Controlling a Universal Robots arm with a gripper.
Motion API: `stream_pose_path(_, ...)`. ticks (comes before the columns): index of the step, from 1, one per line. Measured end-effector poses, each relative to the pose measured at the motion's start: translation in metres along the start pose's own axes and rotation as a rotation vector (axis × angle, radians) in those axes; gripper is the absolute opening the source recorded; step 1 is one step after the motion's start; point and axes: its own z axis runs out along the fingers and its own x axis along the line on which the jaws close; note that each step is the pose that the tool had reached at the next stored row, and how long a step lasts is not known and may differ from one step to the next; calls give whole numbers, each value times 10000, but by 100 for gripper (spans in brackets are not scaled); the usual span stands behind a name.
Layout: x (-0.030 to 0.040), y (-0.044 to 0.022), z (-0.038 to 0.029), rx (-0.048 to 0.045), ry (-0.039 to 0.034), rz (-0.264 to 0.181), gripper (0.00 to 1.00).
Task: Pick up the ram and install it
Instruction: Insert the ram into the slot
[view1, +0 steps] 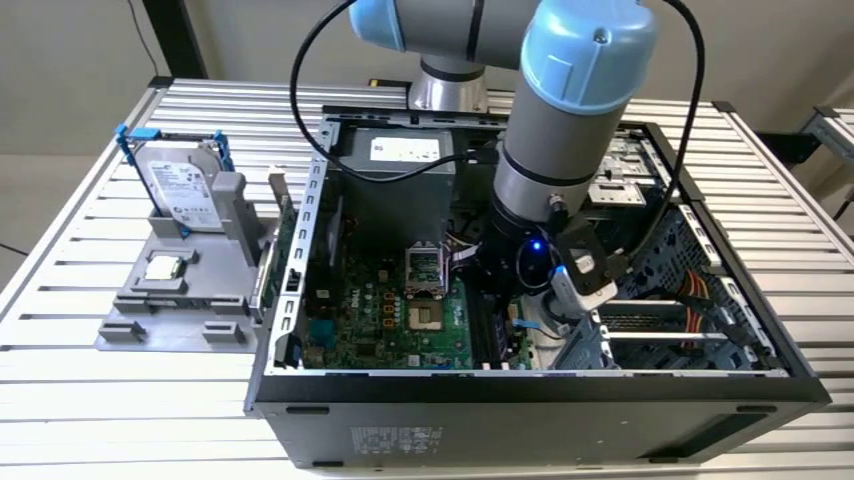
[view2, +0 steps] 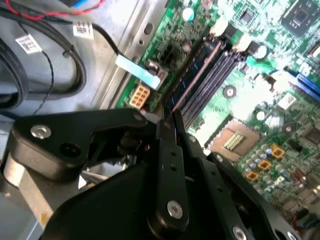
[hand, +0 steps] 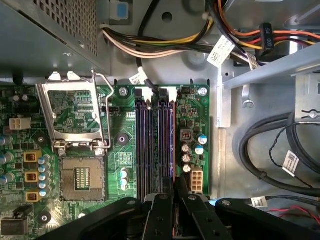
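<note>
My gripper (view1: 537, 316) is down inside the open computer case (view1: 534, 385), over the motherboard's memory slots (hand: 150, 145). In both wrist views its black fingers (hand: 162, 210) come together on a thin edge. That edge is the ram (hand: 172, 145), a dark narrow stick seen edge-on, which stands along the outermost slot beside the case wall. In the second wrist view the ram (view2: 199, 70) runs away from the gripper (view2: 169, 122) towards the white slot latches (view2: 220, 25). The gripper (hand: 175, 187) holds the stick near its middle. I cannot tell whether the stick is fully seated.
The open processor socket (hand: 82, 177) and its raised metal frame (hand: 75, 115) lie beside the slots. Cable bundles (hand: 165, 45) cross above the board. Outside the case, a grey fixture (view1: 174, 310) holds a silver hard drive (view1: 180, 190) and a small square chip (view1: 163, 267).
</note>
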Motion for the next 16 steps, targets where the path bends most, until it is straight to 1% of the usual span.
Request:
stream_pose_path(5,0,1,2,-5,-1,1,0)
stream_pose_path(6,-1,5,8,-30,-4,1,100)
stream_pose_path(9,0,1,4,-8,-2,1,100)
stream_pose_path(10,0,1,-12,-6,0,1,100)
stream_pose_path(12,-1,1,-84,-6,15,1,100)
stream_pose_path(16,-3,1,-196,-38,37,2,100)
